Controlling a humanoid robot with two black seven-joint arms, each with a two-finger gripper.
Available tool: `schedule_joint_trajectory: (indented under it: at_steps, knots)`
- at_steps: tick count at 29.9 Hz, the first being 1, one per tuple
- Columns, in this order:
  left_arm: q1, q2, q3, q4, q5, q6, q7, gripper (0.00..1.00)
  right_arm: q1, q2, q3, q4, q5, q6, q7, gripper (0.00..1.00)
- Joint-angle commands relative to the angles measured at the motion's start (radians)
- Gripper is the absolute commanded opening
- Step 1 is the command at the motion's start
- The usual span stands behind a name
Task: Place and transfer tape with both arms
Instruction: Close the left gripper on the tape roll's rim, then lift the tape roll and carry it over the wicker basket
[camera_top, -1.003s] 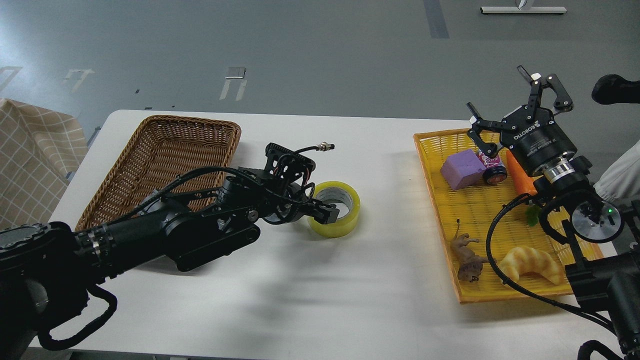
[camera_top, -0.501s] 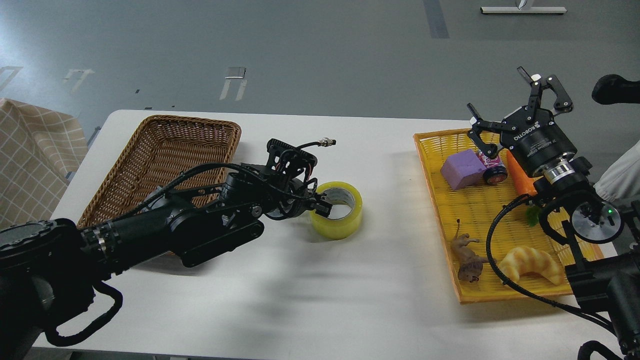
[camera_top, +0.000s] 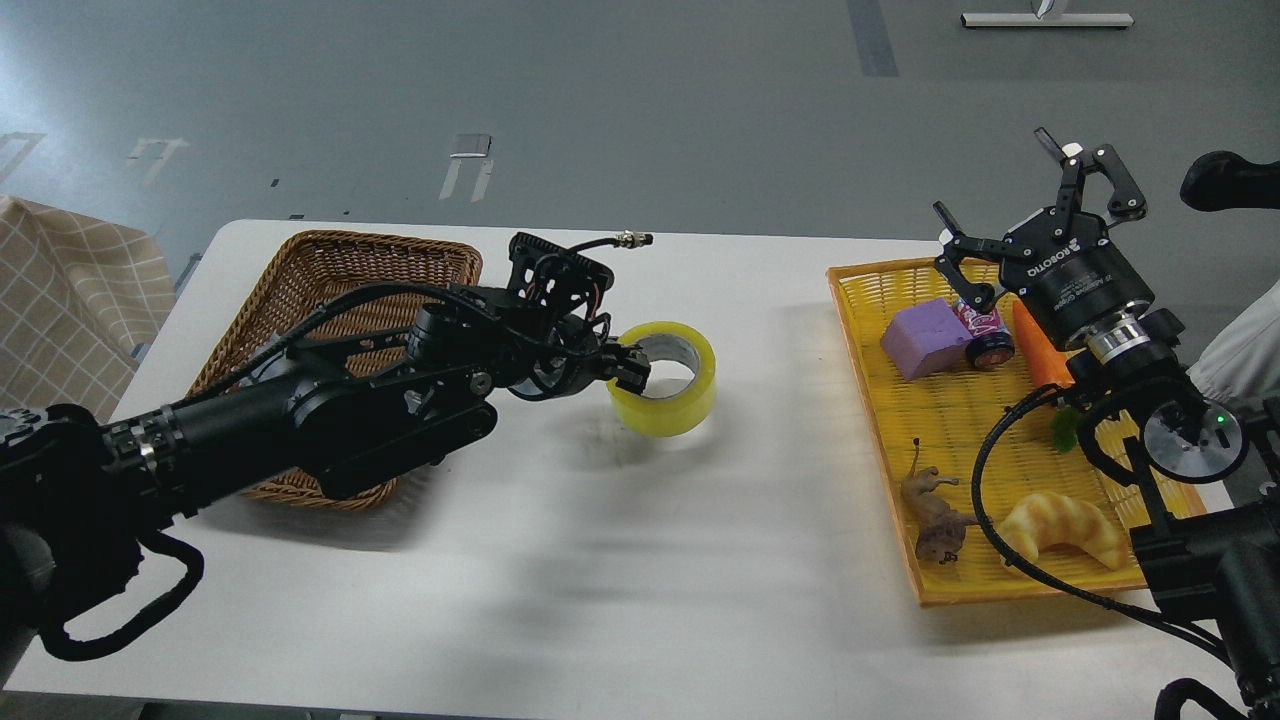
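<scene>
— Where is the tape (camera_top: 664, 391) now?

— It is at the tip of the left end effector (camera_top: 628, 366). One finger goes inside the hole of the roll and the wall of the roll is pinched there, so the left end effector is clenched on the tape. The roll looks tilted, and a faint shadow lies on the table (camera_top: 620, 560) just under it, so I think it is a little above the surface, but I cannot be sure.

— And the brown basket (camera_top: 330, 300)?

— It is behind the left end effector, on the arm's side, and the left arm (camera_top: 300, 410) crosses over its near corner. The tape is beyond the basket, toward the middle of the table.

— What about the other side?

— The right end effector (camera_top: 1040, 205) is well apart from the tape, raised above the far end of the yellow tray (camera_top: 900, 440). Its fingers are spread and they hold nothing. Just below it in the tray I see a purple block (camera_top: 925, 338), a small can (camera_top: 985, 335) and a carrot toy (camera_top: 1040, 350). Nearer to its arm lie a croissant toy (camera_top: 1065, 528) and a small brown animal figure (camera_top: 935, 515).
</scene>
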Motion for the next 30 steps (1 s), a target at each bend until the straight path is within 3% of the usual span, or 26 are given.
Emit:
schedule_joint_trajectory:
  at_steps: [1,10,30]
  knots:
    - [-0.067,0.038,0.0,-0.004,-0.062,0.0,-0.002,0.0,0.0,0.001,0.001,-0.001,0.001,0.0,0.001,1.0]
    - [-0.158,0.136,0.004,0.001,-0.113,0.0,-0.012,0.0,0.003,0.0,0.001,-0.003,0.001,0.0,0.0,1.0]
    - [-0.128,0.427,0.015,0.042,-0.116,0.0,-0.017,0.0,0.012,0.007,-0.001,-0.006,0.001,0.0,0.0,1.0]
